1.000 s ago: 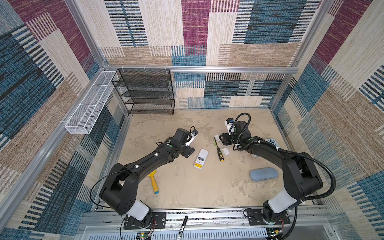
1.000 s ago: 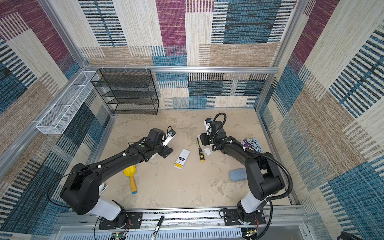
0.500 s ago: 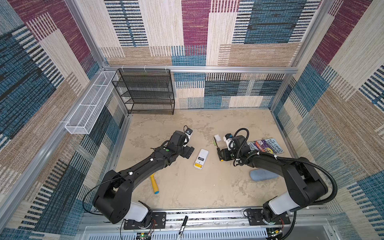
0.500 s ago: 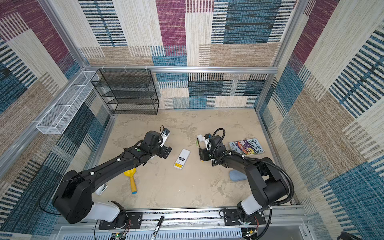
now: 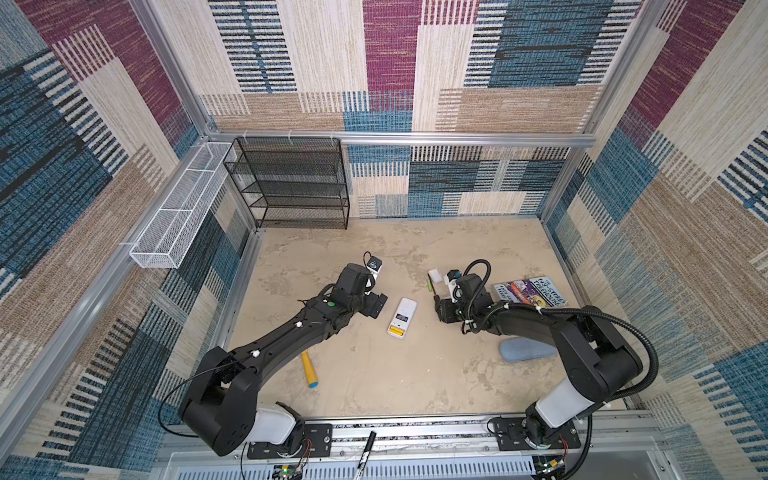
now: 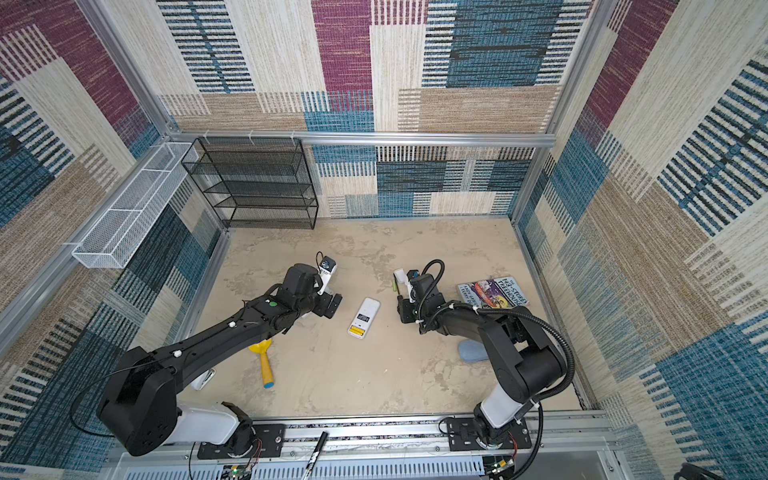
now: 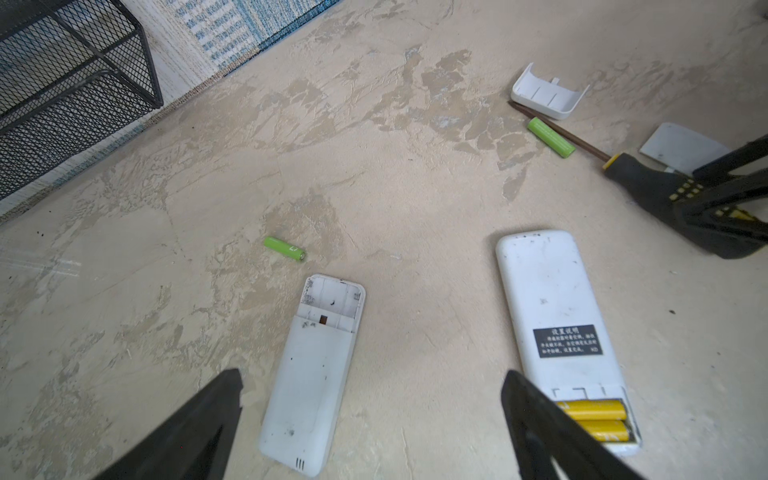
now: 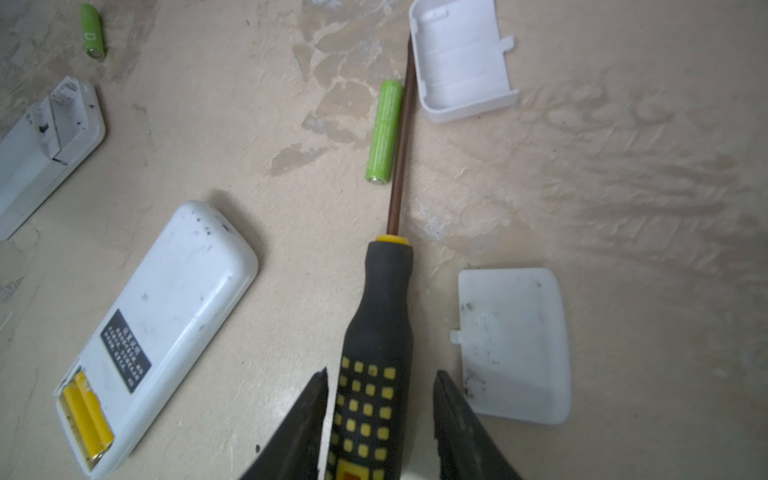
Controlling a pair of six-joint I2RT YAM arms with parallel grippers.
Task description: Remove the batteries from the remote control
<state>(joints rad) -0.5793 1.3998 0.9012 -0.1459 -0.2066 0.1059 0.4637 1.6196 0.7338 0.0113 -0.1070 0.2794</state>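
I find the tabletop laid out around one landmark, the wide remote. It lies back-up with its bay uncovered, evidently so the cells can be reached from above. The left fingers hang spread wide and empty, one tip over the wide remote's bay end; I judge them posed to steady the casing. The slim remote lies just beside the wide remote on the left arm's side, its bay empty. The screwdriver lies near the wide remote's other side. The right fingers stand apart astride its handle with a sliver of gap showing, so not yet clamped; I judge it wanted as a pry. The curved cover and flat cover lie beyond the screwdriver from the wide remote. Two yellow batteries sit inside the wide remote. One green battery lies along the screwdriver's shaft. The other green battery lies past the slim remote, well apart from the wide remote.
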